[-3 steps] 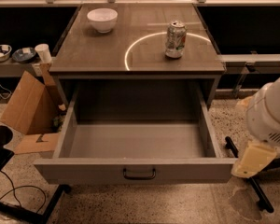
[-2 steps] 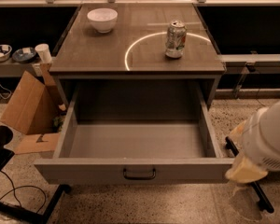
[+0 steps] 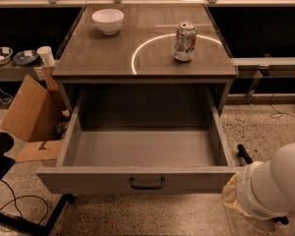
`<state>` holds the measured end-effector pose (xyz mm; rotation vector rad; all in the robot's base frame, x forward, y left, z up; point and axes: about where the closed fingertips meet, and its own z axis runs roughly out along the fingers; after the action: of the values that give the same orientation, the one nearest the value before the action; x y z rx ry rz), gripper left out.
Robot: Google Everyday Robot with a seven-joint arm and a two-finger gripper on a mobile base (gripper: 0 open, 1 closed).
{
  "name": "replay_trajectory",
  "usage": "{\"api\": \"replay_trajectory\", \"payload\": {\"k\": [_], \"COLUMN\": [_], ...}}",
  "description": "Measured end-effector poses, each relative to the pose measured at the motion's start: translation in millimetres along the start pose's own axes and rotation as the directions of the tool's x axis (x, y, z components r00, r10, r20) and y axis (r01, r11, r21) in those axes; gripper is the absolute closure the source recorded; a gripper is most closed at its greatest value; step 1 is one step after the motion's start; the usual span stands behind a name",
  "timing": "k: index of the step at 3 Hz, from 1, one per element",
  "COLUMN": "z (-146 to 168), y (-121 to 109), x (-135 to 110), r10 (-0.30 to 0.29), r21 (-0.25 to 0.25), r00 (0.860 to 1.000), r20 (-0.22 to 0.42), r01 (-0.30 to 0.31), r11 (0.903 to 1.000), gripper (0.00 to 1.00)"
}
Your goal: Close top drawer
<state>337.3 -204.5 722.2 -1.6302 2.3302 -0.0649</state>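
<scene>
The top drawer [image 3: 146,149] is pulled far out of the grey cabinet, and its plain grey inside holds nothing. Its front panel [image 3: 88,180] faces me at the bottom, with a small dark bail handle [image 3: 147,183] at its centre. My arm's white rounded body [image 3: 278,188] fills the lower right corner. My gripper [image 3: 232,193] is at the arm's beige end, just in front of the drawer front's right corner and low near the floor.
On the cabinet top [image 3: 88,53] stand a white bowl [image 3: 108,20] at the back left and a drink can [image 3: 185,42] at the right. An open cardboard box [image 3: 32,114] lies on the floor at the left. A dark chair base [image 3: 19,215] is at the lower left.
My arm has moved down and to the left, from beside the drawer's right side toward the front right corner. The drawer has stayed open.
</scene>
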Motion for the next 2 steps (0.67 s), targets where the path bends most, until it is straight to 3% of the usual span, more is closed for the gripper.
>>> {"api": "replay_trajectory", "payload": {"k": [1,2], "z": [39.5,79.9], "y": [-7.1,-30.4], "x": [2.9,-1.7], "r10": [-0.009,-0.007], "r21": [0.014,0.053], "r00": [0.999,0.996], "r20": [0.030,0.092], "r01": [0.008,0.002], "r11": [0.9999,0.9986], "gripper": [1.00,1.00]}}
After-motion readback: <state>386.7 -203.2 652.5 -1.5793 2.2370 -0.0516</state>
